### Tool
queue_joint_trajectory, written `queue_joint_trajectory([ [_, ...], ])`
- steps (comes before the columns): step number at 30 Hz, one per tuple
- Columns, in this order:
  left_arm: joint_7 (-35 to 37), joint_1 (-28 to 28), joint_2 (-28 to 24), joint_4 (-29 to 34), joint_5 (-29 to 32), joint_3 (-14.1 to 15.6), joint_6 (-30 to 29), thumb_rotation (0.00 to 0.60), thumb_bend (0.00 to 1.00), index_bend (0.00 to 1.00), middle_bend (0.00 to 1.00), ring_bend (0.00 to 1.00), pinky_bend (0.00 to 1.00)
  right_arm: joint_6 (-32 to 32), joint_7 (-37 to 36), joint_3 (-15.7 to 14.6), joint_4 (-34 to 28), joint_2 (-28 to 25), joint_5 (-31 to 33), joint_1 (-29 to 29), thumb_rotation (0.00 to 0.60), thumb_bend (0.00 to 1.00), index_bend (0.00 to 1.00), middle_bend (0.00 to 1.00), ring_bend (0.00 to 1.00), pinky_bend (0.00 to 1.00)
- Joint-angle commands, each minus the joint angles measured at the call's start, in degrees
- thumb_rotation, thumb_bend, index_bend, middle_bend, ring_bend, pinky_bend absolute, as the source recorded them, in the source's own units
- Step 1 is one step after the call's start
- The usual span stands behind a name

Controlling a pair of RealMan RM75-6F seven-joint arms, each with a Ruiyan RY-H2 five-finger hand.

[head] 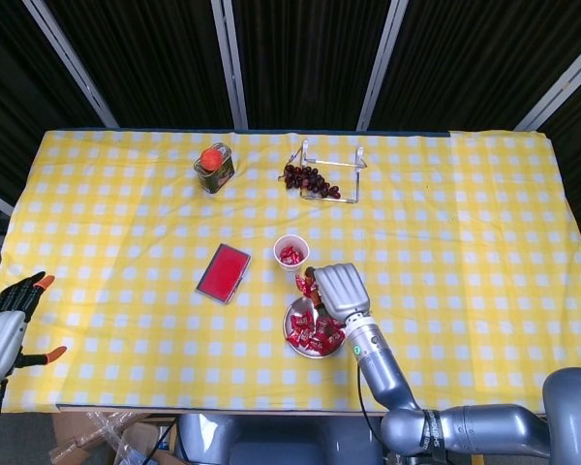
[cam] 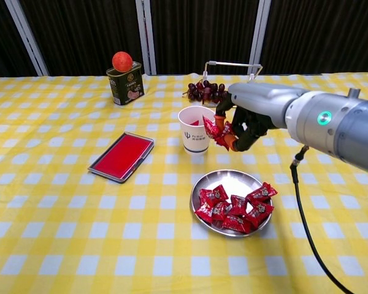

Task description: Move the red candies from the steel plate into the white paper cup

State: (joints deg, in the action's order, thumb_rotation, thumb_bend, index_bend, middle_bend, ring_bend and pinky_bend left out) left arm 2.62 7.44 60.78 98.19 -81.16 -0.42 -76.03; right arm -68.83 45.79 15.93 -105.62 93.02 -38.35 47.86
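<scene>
Beside the cup [cam: 196, 129] rim, a candy [cam: 216, 131] hangs pinched in the right hand [cam: 242, 119], not yet over the opening. More candies [cam: 233, 208] wait on the plate [cam: 231, 178] below, and a few show inside the cup. Risk now: release early and the wrapper drops onto the cloth, or a finger knocks the light cup over. Far left, the left hand [head: 7, 325] idles off the table edge, fingers spread, holding nothing.
</scene>
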Motion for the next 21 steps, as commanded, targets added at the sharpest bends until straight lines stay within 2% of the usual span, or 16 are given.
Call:
queue_joint_trajectory([
  [1,0.11,0.08,-0.03,0.03,0.23,-0.08,0.2,0.6,0.04,0.0,0.0,0.0,0.0,0.67,0.71,1.85,0.72,0.1,1.53,1.81,0.6,0.58,0.64,0.8,0.83,0.92],
  [8,0.61,0.24,-0.27,0.29,0.84,-0.23,0.77,0.6,0.04,0.0,0.0,0.0,0.0,2.58,1.69,5.05,5.56,1.97,5.24,6.21,0.6,0.58,0.64,0.8,0.83,0.92],
  [12,0.8,0.33,-0.35,0.18,0.88,-0.29,0.87,0.6,0.04,0.0,0.0,0.0,0.0,4.42,1.95,6.25,10.45,3.66,7.47,8.79,0.6,0.58,0.64,0.8,0.83,0.92],
  [21,1.34,0.5,-0.54,0.29,1.09,-0.24,1.47,0.6,0.04,0.0,0.0,0.0,0.0,7.99,0.38,6.86,20.48,7.09,9.09,12.58,0.6,0.58,0.64,0.8,0.83,0.92],
])
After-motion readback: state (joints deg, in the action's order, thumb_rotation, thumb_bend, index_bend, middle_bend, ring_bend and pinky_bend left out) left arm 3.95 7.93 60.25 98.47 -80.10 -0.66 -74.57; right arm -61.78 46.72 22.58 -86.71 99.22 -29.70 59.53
